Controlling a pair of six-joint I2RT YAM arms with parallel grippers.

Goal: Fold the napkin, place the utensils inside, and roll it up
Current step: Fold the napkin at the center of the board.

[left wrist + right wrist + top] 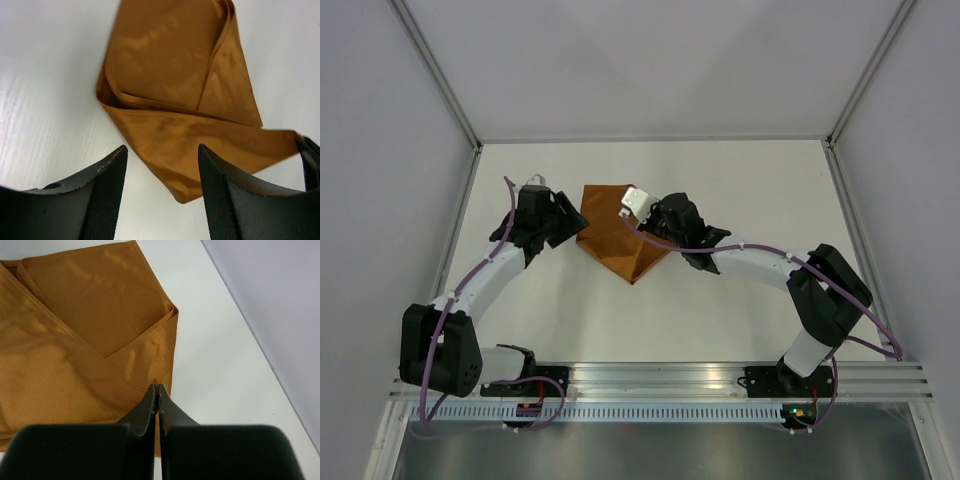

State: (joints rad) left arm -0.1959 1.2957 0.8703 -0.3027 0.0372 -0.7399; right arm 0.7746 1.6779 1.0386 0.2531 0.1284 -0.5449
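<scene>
A: Napkin lies mid-tabletop, partly folded, layers loose. Right gripper is clamped shut on one corner.
B: Left gripper?
A: Jaws part open, empty, just beside the napkin's left edge. Risk: nothing pins the cloth, so a pull from the right could drag it and spill the folds.
</scene>
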